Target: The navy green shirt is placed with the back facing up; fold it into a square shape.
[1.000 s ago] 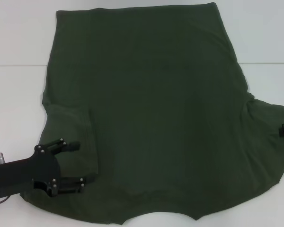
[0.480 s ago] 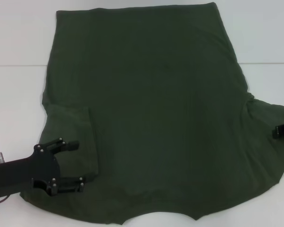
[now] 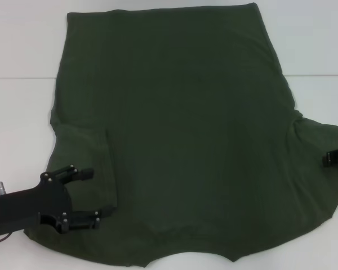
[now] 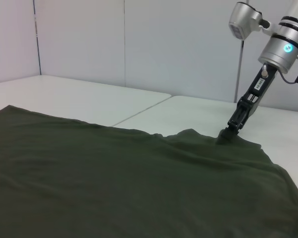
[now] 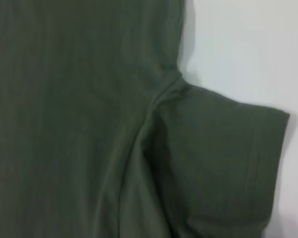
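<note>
Two claws flank the shirt (image 3: 174,135) spread back-up on the desk (image 3: 17,112): left claw (image 3: 93,194) released over the already folded-in sleeve, right claw (image 3: 335,156), grip unclear, at the other sleeve, probably to fold it.

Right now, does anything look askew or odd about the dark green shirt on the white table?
The dark olive-green cotton T-shirt lies lopsided: its left sleeve is already folded onto the body beside the open left gripper, while the right sleeve sticks out, bunched at the armpit.
</note>
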